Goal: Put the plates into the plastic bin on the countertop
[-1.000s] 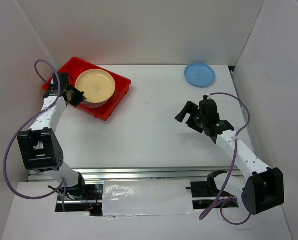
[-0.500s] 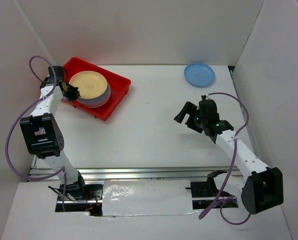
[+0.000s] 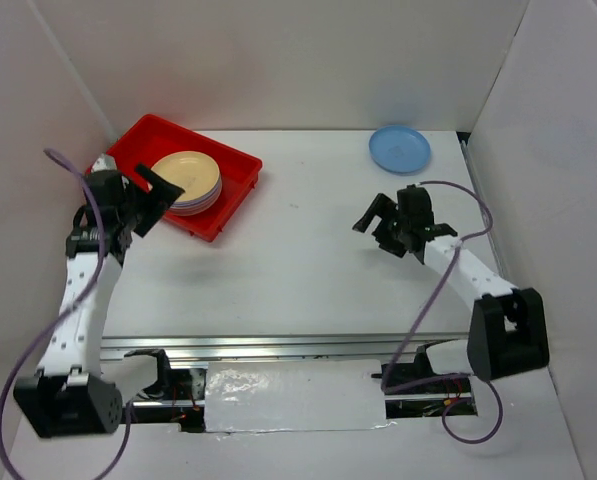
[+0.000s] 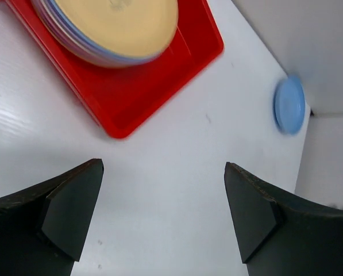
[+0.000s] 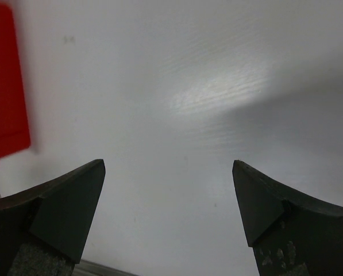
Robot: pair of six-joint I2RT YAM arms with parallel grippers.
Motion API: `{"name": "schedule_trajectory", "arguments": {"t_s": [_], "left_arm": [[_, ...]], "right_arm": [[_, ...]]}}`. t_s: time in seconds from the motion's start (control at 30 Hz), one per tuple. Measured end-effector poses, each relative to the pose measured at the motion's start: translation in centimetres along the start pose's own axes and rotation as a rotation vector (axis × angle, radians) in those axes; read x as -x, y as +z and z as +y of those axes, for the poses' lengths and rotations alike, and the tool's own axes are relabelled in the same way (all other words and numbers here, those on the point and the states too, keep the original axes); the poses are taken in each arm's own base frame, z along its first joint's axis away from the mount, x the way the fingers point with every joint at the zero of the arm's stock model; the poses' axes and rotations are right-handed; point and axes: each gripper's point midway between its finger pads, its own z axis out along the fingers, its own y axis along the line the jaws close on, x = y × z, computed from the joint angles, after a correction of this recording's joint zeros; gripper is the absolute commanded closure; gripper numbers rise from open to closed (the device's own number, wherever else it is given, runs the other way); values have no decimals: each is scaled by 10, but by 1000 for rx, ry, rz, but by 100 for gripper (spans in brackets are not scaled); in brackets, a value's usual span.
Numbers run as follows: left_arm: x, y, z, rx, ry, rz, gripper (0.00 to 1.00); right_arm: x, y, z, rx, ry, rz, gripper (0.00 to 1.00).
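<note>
1. Your left gripper (image 3: pixel 156 203) hangs with its jaws spread wide and nothing between them. In the left wrist view, its two dark fingertips (image 4: pixel 79 195) frame only bare white surface.
2. Your right gripper (image 3: pixel 376 228) is spread apart too and holds nothing. It sits over the right half of the table, well apart from the bin.
3. You have a stack of plates (image 3: pixel 186 180) lying inside the red plastic bin (image 3: pixel 148 135). A cream-yellow plate is on top, with blue and purple rims showing beneath it. You cannot count the stack from these views.
4. One blue plate (image 3: pixel 399 149) lies alone on the countertop (image 3: pixel 298 260) at the far right, close to the back wall. It is well apart from the bin and from your left gripper.
5. The bin sits at an angle in the far left corner of the countertop. Your left gripper is just beside its near rim, and the stack sits toward the bin's near side.
6. From the right wrist, you see only a strip of the bin at the left edge.
7. A metal rail (image 3: pixel 298 345) runs along the countertop's front edge.
8. White walls (image 3: pixel 278 60) enclose the table, and purple cables (image 3: pixel 38 330) loop from both arms.
</note>
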Motion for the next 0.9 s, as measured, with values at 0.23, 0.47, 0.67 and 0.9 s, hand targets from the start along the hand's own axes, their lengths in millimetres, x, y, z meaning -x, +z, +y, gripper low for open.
{"name": "schedule_trajectory", "arguments": {"t_s": [0.23, 0.47, 0.67, 0.9], "left_arm": [[-97, -31, -12, -145, 272, 218, 1], [-150, -52, -15, -238, 466, 347, 1], [-158, -73, -21, -313, 528, 334, 1], [-156, -77, -11, -270, 551, 300, 1]], "right_arm": [[104, 74, -50, -169, 328, -178, 2], [160, 122, -96, -176, 593, -336, 2], [210, 154, -100, -138, 740, -397, 4], [267, 201, -92, -126, 815, -399, 29]]}}
